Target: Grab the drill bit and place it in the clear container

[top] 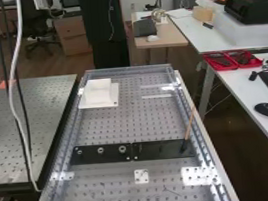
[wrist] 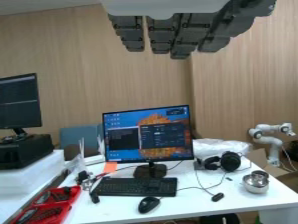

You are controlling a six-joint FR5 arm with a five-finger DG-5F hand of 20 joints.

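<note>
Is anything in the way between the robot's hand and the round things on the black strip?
Nothing visible stands over the round things on the black strip; the thin stick is at the strip's other end. I can't tell about the whole way from the hand.

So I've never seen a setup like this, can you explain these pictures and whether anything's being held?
It's a robot arm with a finger-like hand. The high view comes from a fixed camera above the bench's near end. There you see a bench top full of small holes, bearing a white block, a long black plate with three round fittings, and a thin stick with a dark end on that plate. The wrist view comes from the arm's wrist and looks across a desk with a monitor, a keyboard and a metal bowl. The fingers look relaxed, with nothing visible in them.
</note>
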